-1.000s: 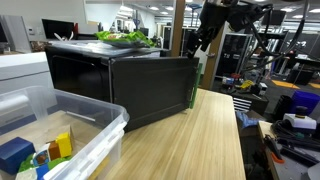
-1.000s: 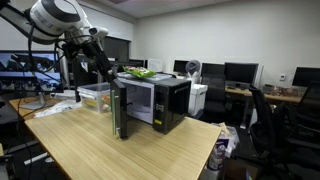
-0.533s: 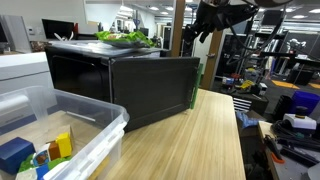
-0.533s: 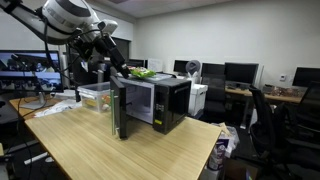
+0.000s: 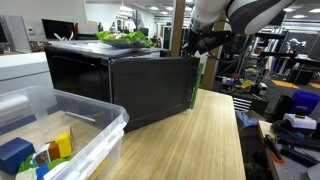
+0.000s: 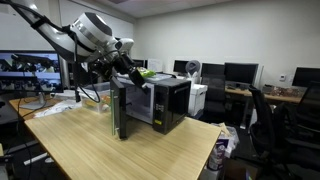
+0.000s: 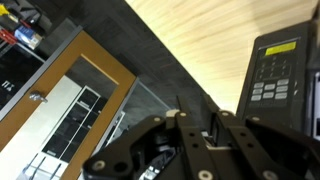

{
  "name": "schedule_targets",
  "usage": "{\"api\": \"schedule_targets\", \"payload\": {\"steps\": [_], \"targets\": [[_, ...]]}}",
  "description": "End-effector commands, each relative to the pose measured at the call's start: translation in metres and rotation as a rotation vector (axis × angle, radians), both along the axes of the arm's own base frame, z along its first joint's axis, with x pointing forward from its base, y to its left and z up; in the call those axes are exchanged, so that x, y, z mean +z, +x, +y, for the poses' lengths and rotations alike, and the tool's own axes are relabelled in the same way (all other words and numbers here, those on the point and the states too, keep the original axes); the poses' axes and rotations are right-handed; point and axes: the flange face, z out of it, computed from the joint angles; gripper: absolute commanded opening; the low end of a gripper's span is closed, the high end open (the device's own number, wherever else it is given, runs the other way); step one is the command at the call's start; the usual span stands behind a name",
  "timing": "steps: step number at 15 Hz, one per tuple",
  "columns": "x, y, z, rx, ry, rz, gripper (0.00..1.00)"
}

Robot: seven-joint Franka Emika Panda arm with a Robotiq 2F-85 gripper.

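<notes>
Hand (image 6: 134, 72) has swung down to the microwave (image 6: 165, 100)

In both exterior views the arm (image 5: 250, 14) is raised high, with its white links bent at the elbow (image 6: 92, 30). The wrist is turned so that the gripper (image 5: 192, 42) points diagonally down. In the wrist view its dark fingers (image 7: 162, 138) stand quite near each other, but whether they are fully closed is not clear.
</notes>
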Motion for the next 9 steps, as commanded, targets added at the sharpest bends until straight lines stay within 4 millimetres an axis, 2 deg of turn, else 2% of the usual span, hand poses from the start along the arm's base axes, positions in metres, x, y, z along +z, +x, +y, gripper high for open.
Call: {"api": "schedule_targets", "payload": {"steps": [1,3,5,8,9], "targets": [[-0.02,0.009,0.023,0.025,0.173,0.102,0.02],[-0.029,0.014,0.036,0.039,0.283,0.153,0.0],[-0.035,0.015,0.046,0.052,0.38,0.212,0.03],[-0.031,0.015,0.062,0.078,0.528,0.316,0.03],[-0.009,0.001,0.095,0.136,0.62,0.375,0.03]]}}
